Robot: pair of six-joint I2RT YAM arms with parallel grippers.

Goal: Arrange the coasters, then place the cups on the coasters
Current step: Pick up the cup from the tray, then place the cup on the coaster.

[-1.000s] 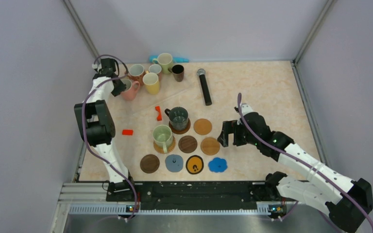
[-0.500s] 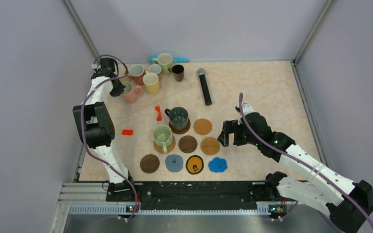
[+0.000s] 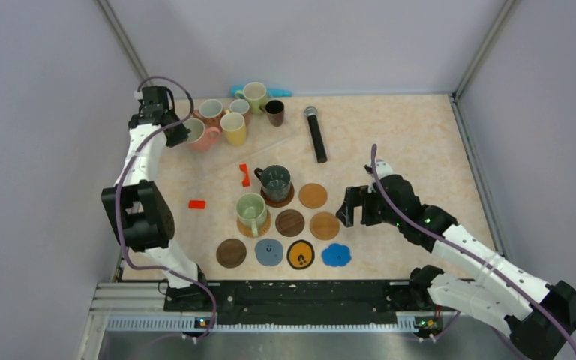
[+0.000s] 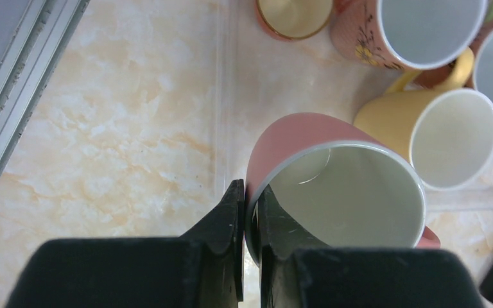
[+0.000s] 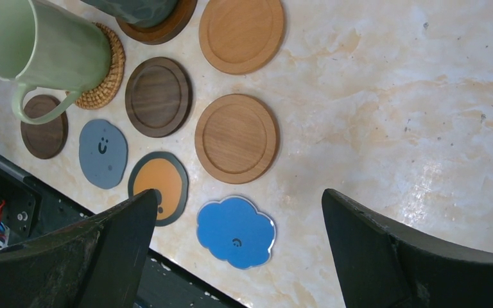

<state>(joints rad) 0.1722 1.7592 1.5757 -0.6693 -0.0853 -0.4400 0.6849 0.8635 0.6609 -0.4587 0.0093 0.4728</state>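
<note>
My left gripper (image 3: 179,133) (image 4: 250,192) is shut on the rim of a pink cup (image 3: 202,136) (image 4: 295,138) at the back left, one finger inside it and one outside. Beside it stand a yellow cup (image 3: 233,127) (image 4: 449,135), a flowered pink cup (image 3: 210,112) and other cups. A dark green cup (image 3: 276,181) and a pale green cup (image 3: 251,211) (image 5: 45,48) each sit on a coaster. Several bare coasters lie in front, among them a tan one (image 3: 324,225) (image 5: 236,138), a grey-blue one (image 3: 268,251) and a blue scalloped one (image 3: 337,255) (image 5: 236,231). My right gripper (image 3: 349,207) (image 5: 239,196) hangs open over them.
A black microphone (image 3: 316,133) lies at the back middle. Two red-orange pieces (image 3: 244,174) (image 3: 196,204) lie left of the coasters. Grey walls close in the table on the left, back and right. The black rail (image 3: 292,292) runs along the near edge.
My left gripper has shut on the pink cup's rim, and the arm has risen with it. The right arm has not moved.
</note>
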